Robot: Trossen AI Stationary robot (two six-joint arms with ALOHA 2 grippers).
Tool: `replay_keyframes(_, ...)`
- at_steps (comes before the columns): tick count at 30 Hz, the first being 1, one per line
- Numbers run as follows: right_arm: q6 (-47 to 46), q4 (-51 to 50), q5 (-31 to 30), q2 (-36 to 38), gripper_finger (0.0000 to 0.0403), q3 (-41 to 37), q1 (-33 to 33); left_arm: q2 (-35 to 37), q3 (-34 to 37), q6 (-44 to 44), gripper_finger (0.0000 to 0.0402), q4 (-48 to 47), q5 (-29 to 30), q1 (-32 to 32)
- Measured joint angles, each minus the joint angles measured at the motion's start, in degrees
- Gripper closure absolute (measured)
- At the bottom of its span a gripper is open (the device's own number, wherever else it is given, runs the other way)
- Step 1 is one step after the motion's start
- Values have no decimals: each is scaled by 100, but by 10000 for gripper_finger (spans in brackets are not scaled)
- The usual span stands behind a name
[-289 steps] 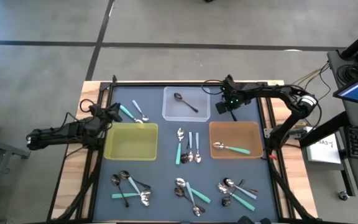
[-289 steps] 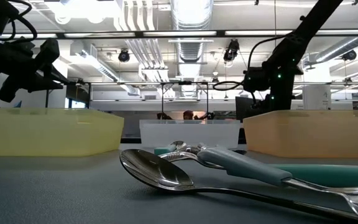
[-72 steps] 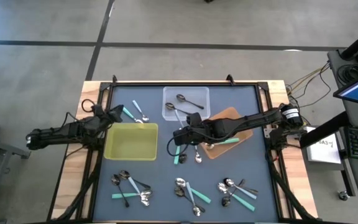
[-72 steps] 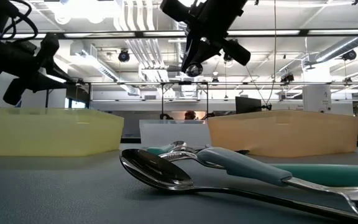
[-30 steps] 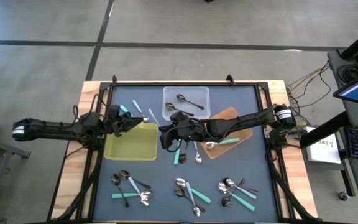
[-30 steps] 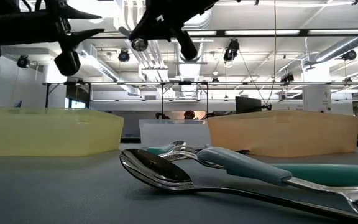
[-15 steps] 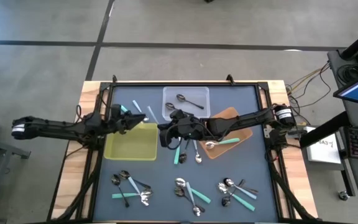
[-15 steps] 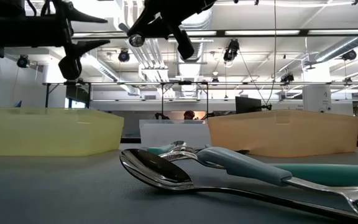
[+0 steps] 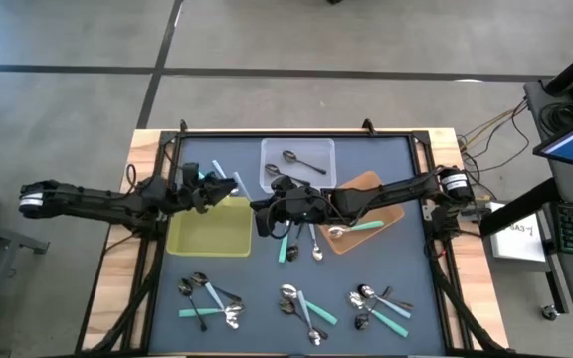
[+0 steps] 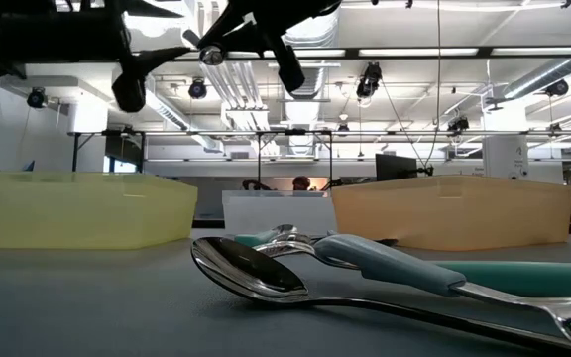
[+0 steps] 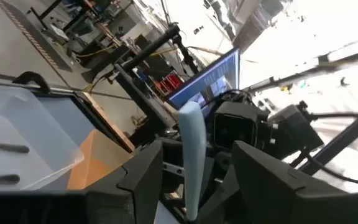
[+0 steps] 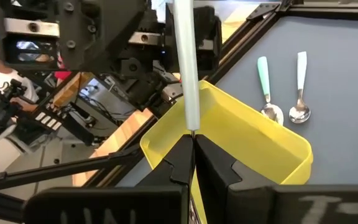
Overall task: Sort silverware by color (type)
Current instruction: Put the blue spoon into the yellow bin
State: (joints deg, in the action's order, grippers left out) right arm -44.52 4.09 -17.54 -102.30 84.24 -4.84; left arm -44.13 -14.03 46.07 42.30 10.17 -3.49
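My right gripper pinches the pale-blue-handled spoon; my left gripper, nine o'clock, spreads around its handle.

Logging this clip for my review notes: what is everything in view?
yellow tray: one, yellow, left of centre
clear tray: one, clear, far centre, dark spoons inside
orange-brown tray: one, right of centre, skewed, teal-handled spoon inside
loose silverware: many, teal, pale-blue, dark; three near-edge heaps, a middle group, two behind the yellow tray
held utensil: one, pale-blue handle, above the yellow tray's corner
right gripper: shut on the held utensil
left gripper: open, fingers either side of that handle
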Motion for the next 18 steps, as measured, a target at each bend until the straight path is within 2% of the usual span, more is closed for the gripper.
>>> replay_keyframes(3, 29, -4, 0, 0, 394, -2, 0, -234, -243, -295, 229, -1, -32, 0)
replay_keyframes(6, 70, 9, -5, -2, 394, -2, 0, -345, -392, -391, 250, -34, -90, 0)
replay_keyframes(13, 192, 155, -1, 0, 393, 1, -4, -267, -486, -766, 378, -50, -318, -2)
replay_keyframes(18, 259, 152, 38, 0, 393, 0, -2, -287, -497, -774, 377, -47, -332, -2)
